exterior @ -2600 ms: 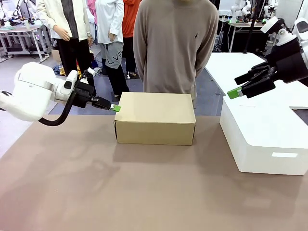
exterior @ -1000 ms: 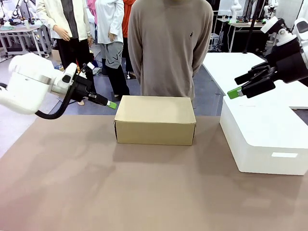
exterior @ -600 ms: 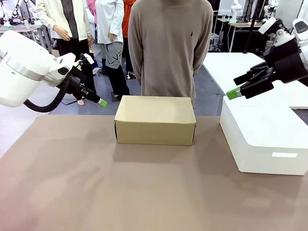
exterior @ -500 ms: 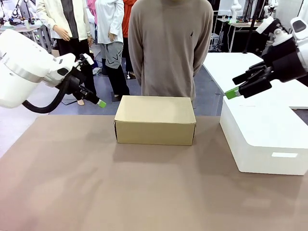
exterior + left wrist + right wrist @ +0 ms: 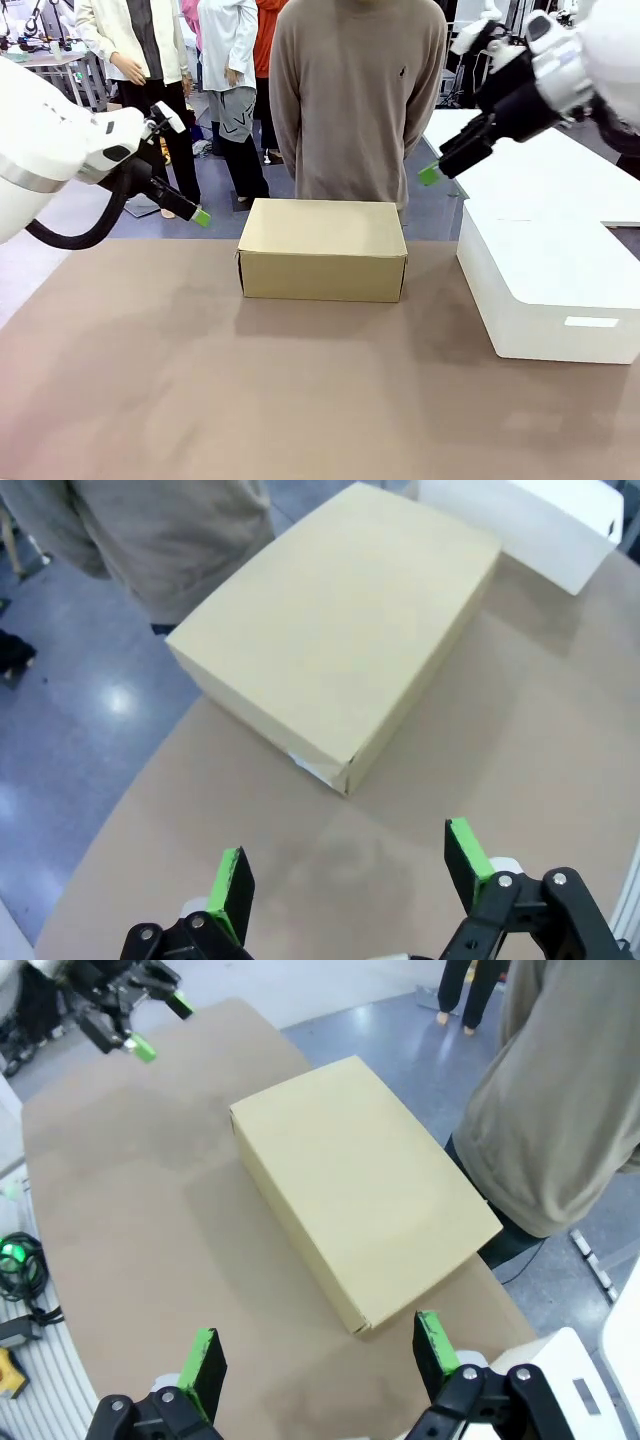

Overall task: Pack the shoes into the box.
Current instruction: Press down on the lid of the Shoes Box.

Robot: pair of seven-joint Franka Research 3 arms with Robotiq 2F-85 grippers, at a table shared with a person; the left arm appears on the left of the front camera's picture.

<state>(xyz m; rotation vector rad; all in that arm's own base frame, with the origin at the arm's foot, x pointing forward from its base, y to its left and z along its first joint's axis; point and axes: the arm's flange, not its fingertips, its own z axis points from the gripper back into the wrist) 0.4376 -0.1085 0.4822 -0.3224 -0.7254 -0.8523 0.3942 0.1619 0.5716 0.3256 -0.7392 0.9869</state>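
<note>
Brown table (image 5: 200,400): tan box (image 5: 322,248) lid shut; left gripper (image 5: 345,875), right gripper (image 5: 318,1355) wide, empty.

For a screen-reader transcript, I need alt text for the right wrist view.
A closed tan cardboard box lies on a brown table, seen from above between the right gripper's open green-padded fingers. A person in a beige sweater stands behind it; the left gripper hovers at top left.

My arms are glossy white shells with rounded joints; a thick black cable (image 5: 75,236) loops under my left one. Each ends in a black two-finger tool, left tool (image 5: 201,217) and right tool (image 5: 430,174), tipped with bright green pads (image 5: 232,881) (silver pivot screws show at the knuckles).
</note>
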